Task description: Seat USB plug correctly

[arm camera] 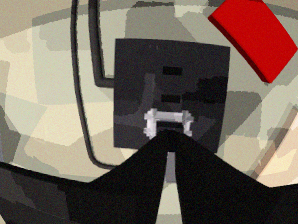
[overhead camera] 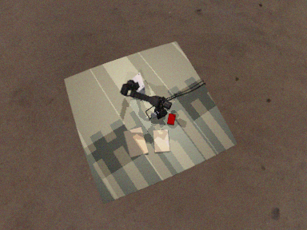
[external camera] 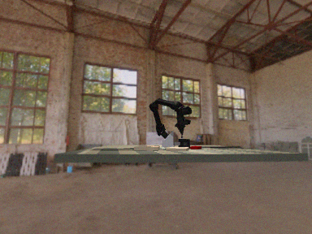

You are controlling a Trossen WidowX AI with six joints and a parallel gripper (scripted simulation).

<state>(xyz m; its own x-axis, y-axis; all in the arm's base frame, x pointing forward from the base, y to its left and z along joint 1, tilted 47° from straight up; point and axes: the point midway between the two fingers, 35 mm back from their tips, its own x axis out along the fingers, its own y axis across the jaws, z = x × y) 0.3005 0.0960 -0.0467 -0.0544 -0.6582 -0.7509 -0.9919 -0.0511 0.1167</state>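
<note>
On the striped table (overhead camera: 80,88) (external camera: 122,158) (arm camera: 55,67), seen from above, the black arm (overhead camera: 141,97) (external camera: 168,103) rises at the left beside a white panel (overhead camera: 140,81) (external camera: 169,140) and reaches rightward. Lower down lie two flat, pale boards: the left board (overhead camera: 136,143) (external camera: 146,148) tilts a little, and just beside it is the right board (overhead camera: 161,141) (external camera: 176,149) (arm camera: 286,157). Neither holds anything.

In the wrist view, a thin black cable loop (overhead camera: 148,113) (arm camera: 80,112) comes first, at the left of the dark power cube (external camera: 184,142) (arm camera: 150,92). The cube's top has two dark slots in a row, and nothing shows in them. Nearer the fingers, in line with these, a silvery bracket-like piece (arm camera: 171,116) sits over the cube's top.

The gripper (overhead camera: 161,114) (external camera: 182,135) (arm camera: 170,141) points down at that spot, its jaws clenched on the USB plug at the socket. The fingertips hide most of the plug, so its depth and which way round it is cannot be told.

To the right, near the cube but apart from it, a red block (overhead camera: 171,119) (external camera: 196,148) (arm camera: 257,37) lies flat. Farther right, thin dark cables (overhead camera: 185,95) run from the arm toward the table's edge.
</note>
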